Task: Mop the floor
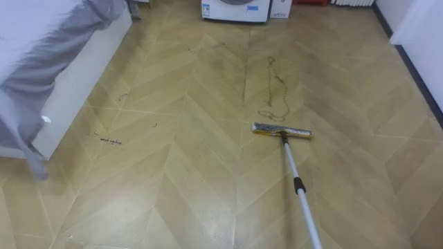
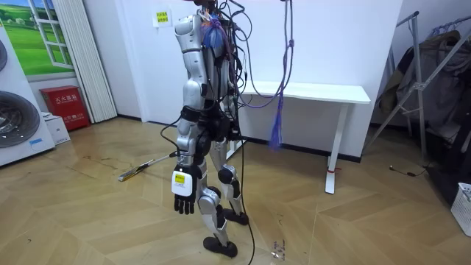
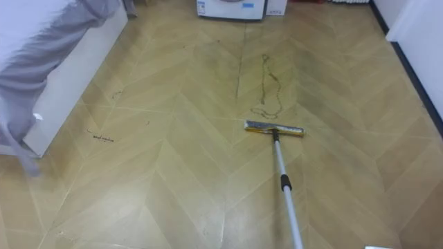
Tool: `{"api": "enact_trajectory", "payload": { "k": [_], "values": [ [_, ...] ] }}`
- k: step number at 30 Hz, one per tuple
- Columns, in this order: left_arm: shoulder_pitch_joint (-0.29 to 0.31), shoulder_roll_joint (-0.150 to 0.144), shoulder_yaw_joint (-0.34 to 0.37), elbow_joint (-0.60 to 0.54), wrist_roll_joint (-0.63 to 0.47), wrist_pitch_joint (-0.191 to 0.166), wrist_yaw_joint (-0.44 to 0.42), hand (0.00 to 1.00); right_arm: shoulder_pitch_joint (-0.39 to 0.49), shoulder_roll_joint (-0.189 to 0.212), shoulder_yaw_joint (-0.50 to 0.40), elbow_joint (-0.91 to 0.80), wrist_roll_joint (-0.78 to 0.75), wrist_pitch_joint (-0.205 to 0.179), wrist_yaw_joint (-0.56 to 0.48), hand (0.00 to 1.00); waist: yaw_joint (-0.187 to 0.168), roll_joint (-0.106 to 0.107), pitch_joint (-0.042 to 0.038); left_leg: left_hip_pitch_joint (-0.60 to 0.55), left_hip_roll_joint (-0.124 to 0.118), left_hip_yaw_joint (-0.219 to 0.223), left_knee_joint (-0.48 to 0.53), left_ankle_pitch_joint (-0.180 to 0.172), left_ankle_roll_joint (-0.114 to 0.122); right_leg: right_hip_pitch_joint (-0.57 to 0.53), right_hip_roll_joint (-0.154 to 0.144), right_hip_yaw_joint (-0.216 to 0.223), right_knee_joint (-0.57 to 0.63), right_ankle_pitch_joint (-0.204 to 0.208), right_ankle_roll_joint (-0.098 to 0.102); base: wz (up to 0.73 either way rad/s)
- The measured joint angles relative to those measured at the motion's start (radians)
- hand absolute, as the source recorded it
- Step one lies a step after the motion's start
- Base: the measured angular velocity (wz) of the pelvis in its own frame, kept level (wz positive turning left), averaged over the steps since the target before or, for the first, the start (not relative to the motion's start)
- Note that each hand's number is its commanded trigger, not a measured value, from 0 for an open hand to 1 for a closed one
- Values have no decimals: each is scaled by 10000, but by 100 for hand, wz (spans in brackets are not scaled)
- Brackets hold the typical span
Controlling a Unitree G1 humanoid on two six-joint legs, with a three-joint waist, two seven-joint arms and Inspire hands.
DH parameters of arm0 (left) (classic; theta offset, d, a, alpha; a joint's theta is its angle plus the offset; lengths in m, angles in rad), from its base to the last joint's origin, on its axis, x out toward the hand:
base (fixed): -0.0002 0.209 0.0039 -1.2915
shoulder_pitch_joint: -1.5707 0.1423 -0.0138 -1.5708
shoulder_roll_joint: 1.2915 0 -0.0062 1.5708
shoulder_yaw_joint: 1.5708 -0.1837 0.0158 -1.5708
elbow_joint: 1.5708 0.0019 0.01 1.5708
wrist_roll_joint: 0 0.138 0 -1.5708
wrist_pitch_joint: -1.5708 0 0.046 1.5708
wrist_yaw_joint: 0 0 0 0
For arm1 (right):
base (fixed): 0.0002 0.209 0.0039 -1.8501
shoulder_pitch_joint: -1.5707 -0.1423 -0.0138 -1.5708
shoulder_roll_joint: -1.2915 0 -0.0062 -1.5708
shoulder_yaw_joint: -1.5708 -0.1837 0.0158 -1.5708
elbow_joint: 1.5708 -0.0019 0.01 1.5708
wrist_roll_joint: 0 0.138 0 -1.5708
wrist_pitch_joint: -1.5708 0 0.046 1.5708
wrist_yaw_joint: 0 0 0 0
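**Now: mop flat on the floor, left hand hanging loose**

You have the mop (image 1: 299, 185) lying on the herringbone wood floor (image 1: 194, 180). Its flat mop head (image 1: 282, 131) sits crosswise, right of centre. Its pale pole (image 1: 291, 162) runs from the head back towards you and leaves the picture at the near right. Just beyond the head, a thin brown squiggle (image 1: 277, 86) trails away over the boards towards the far wall. At the left stands a bed (image 1: 76, 76) with a white base and a grey sheet (image 1: 48, 55) draped over its edge. A few dark specks (image 1: 109, 141) lie on the floor near it. At the far edge stands a white washing machine (image 1: 235, 10). It bears a small blue label (image 1: 256, 9) whose writing is too small to read.

From the room view, you stand upright on the boards, facing the room view's left, with a white bench (image 2: 316, 93) behind you. The mop reaches from your waist down to the floor on that side. Your left hand (image 2: 184, 200) hangs released beside the thigh, its dark fingers slack and grasping nothing. Of your right hand you cannot tell the state. A yellow notice (image 2: 162, 18) on the wall and a red box (image 2: 65, 107) with pale print both carry writing that cannot be read.
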Motion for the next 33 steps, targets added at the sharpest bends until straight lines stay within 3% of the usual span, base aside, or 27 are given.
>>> {"api": "enact_trajectory", "payload": {
  "k": [21, 27, 33],
  "values": [
    [-99, -8, 15, -238, 34, 1, -6, 0, 13, 7, 25, -42, 73, 81, 18, 100, 37, -70, -15, -38, -9, -46, 8, -3, -3, -41, -3, 49, -9, -17, 7, 0],
    [-383, 15, -19, -272, 27, -3, 1, 0, -27, 1, 85, -231, 161, 150, -15, 100, 146, -99, -90, -664, -23, 12, 274, -16, -25, -571, -18, 66, 47, -119, -37, 0],
    [-769, 14, -101, -75, 29, -55, 98, 0, -118, 28, 86, -192, 246, 51, -317, 100, 197, -58, -70, -1403, -17, -24, 555, -30, -48, -1306, -34, 18, 402, -164, -89, 1]
  ]
}}
